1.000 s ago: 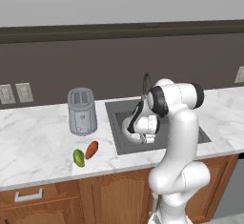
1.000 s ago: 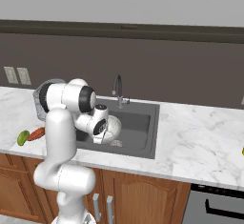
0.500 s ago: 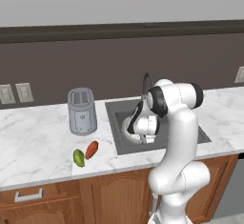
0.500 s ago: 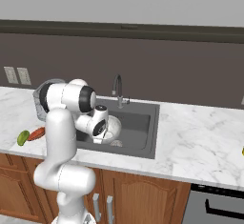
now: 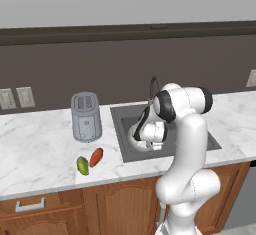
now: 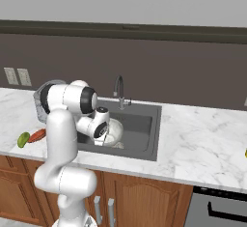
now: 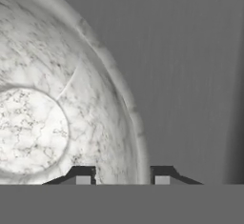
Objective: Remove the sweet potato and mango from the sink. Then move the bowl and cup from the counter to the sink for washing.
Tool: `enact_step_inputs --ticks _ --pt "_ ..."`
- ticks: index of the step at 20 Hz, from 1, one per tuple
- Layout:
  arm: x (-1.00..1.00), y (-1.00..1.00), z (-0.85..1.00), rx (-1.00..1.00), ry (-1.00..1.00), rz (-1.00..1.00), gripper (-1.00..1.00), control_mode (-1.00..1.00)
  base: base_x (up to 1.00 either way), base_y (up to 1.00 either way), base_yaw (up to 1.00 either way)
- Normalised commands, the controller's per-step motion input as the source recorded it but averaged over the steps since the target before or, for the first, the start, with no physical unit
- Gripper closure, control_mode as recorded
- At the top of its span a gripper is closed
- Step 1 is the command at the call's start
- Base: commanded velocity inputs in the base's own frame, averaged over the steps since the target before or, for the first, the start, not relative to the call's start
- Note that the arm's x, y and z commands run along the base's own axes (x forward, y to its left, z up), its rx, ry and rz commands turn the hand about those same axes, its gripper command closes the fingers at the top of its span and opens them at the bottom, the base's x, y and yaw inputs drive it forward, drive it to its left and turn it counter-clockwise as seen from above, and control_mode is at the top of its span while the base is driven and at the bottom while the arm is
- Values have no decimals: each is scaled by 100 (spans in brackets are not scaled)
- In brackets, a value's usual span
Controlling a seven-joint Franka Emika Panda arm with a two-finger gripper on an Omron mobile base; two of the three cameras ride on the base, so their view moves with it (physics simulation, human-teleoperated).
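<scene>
While the arm hung low over the sink (image 5: 210,141), almost nothing had shifted from the pictures a second and half a second back: same pose, same base position, bowl in the same spot. The only readable change was small, if any.

Gripper (image 7: 122,176) sat right at the bowl (image 7: 52,99) rim; in the hand view one finger tip (image 7: 81,175) was over the inside wall, the other on the outside over the dark basin floor, so the pincer straddled the rim. Gap looked clearly wider than the rim. So the rim was not clamped.

Bowl was down inside the sink, left-centre part, seen in both base views (image 5: 137,135) (image 6: 112,132), upright, mouth up.

Sweet potato (image 5: 96,156) and mango (image 5: 82,165) lay on the counter (image 5: 35,149) left of the sink, in front of the toaster (image 5: 86,116), just beside each other. So the first half of the task looked done.

Judgement: bowl placement was at the release stage or just finishing; the standstill fits a release pause. Cup was the remaining item; a yellow speck at the far right edge of the right base view might be it, too small to say.

Faucet (image 6: 118,90) stood behind the bowl, apart from the arm.
</scene>
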Motion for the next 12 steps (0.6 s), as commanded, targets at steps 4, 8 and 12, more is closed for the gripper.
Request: enact_step_inputs --ticks 4,8,12 --pt "0 0 1 0 0 0 -100 -100 0 0 0" --pt "0 0 8 0 0 0 -100 -100 0 0 0" --pt "-1 0 12 0 0 0 -100 -100 0 0 0"
